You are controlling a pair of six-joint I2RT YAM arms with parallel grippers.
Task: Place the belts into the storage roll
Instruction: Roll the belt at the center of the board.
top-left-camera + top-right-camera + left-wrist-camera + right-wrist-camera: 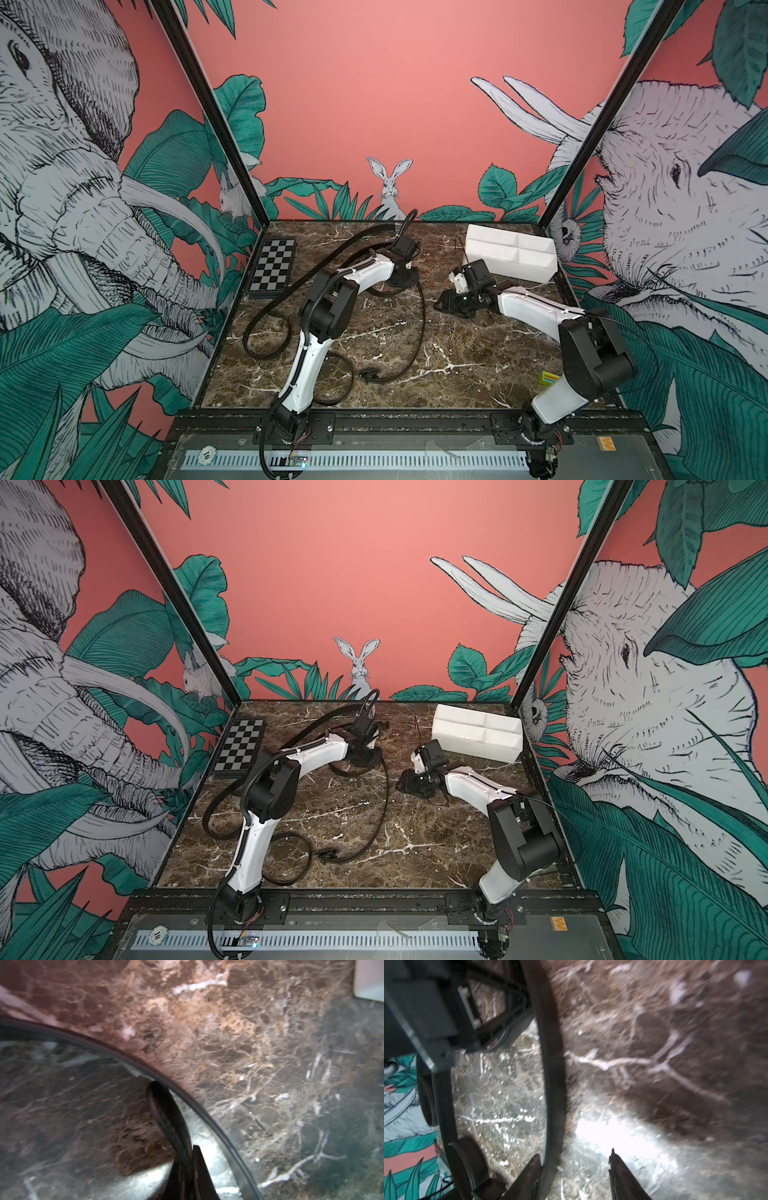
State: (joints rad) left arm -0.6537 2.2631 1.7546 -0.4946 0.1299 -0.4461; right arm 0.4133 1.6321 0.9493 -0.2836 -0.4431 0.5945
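One belt pinched in left claw; orange label perhaps reads W.

Coral walls with elephants and a rabbit enclose a marble tabletop.

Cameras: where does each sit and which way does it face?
Top views: high behind the arms, looking down toward the back wall; left arm, right arm, table and storage roll show.
Left wrist: low over the table, facing past the left gripper, shut on a belt; the storage roll's corner shows.
Right wrist: facing past the open right gripper, along a belt, toward the left arm.
Shared: both wrist views show a belt on the table.
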